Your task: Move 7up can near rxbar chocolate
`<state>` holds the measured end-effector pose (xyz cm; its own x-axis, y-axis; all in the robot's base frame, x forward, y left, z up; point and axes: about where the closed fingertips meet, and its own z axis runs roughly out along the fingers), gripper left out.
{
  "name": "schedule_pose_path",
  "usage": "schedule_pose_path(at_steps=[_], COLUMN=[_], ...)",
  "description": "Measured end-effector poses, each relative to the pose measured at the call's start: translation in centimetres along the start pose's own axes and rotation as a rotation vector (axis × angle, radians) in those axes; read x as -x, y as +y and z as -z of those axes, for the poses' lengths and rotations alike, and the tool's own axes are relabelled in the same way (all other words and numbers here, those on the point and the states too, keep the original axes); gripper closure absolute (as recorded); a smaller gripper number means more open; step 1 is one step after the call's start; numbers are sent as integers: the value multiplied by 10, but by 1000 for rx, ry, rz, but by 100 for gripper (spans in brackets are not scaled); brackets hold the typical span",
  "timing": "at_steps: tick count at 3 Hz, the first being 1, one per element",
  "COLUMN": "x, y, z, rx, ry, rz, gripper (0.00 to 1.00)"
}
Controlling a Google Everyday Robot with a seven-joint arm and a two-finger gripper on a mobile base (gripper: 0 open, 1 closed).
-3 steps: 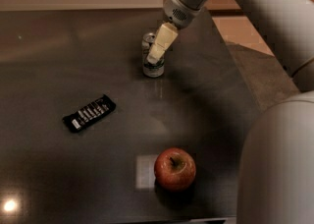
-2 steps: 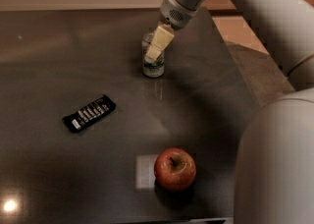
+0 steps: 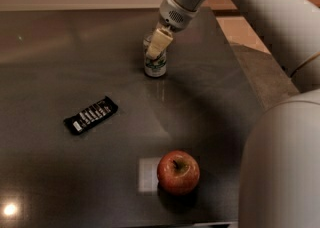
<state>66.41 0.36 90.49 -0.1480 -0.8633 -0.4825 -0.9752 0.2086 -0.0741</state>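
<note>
1. Job now: getting hold of the 7up can (image 3: pixel 156 64). It stands upright far back on the desk (image 3: pixel 55 67), about in the middle from left to right.
2. The gripper (image 3: pixel 154 50) is right at the can, coming down on it from above and from the right. It covers part of the can's top and front. I cannot tell if the gripper is squeezing the can or only touching it.
3. The rxbar chocolate (image 3: pixel 91 115) lies flat, nearer and to the left of the can, and well apart from it. So the can is not near the bar yet, and I think the task is only at its start.
4. A red apple (image 3: pixel 178 172) sits at the near side, just beside a small white patch (image 3: pixel 146 174) on the desk. It is off to the right of the way to the bar.
5. Next, I think the gripper needs a firm hold on the can. Then the can should go nearer and to the left, and be set down upright just beside the bar, not on top of it. A tall can tips easily, so a slow move looks best.
</note>
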Motion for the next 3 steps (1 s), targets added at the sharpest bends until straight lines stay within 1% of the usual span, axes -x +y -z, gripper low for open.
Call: schedule_pose_path(at_steps=[1,2,3], x=[7,18,32], y=[18,51,90], z=[6,13,16], rx=[20,70,128], ry=[-13,-52,-89], rz=[43,110,184], gripper=[87,100,100])
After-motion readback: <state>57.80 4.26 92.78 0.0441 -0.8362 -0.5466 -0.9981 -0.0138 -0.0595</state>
